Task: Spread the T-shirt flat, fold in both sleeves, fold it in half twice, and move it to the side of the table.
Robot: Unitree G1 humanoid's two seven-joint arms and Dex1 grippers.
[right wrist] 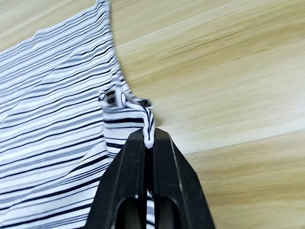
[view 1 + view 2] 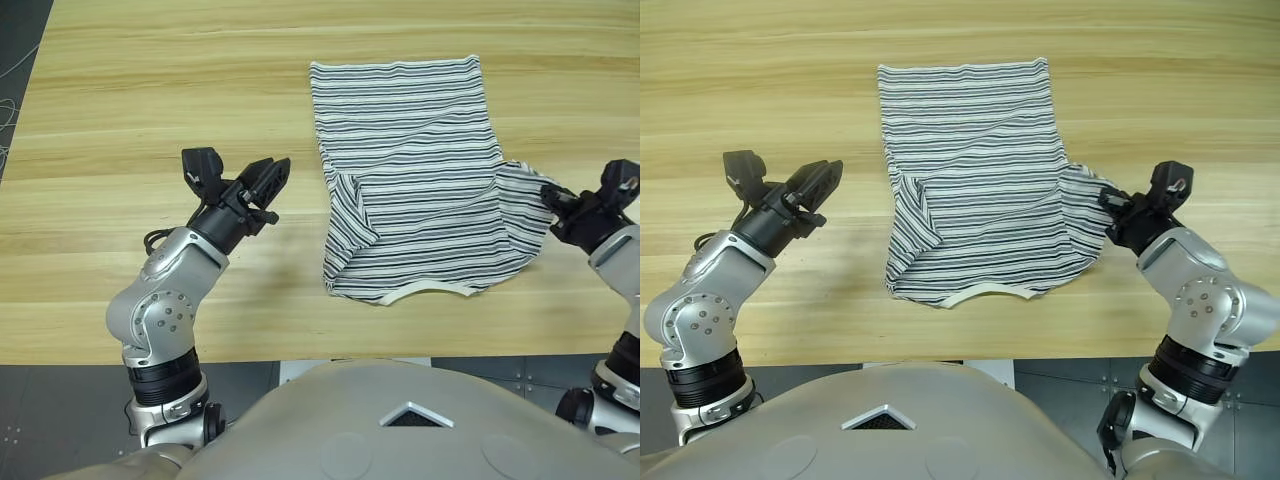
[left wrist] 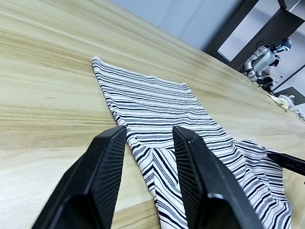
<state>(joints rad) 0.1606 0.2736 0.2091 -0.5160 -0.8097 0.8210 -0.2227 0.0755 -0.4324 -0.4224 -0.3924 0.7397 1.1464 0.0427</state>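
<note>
Light wood-grain bench spreads wide across the view, its grain running side to side. Off its left edge there's dark grey floor, thin cables trailing over it. By the near edge, grey floor plates dotted with bolts. Far beyond, a pale wall, dark-framed panels, and another humanoid standing in the distance.

Striped knit cloth T-shirt on smooth wood table.
</note>
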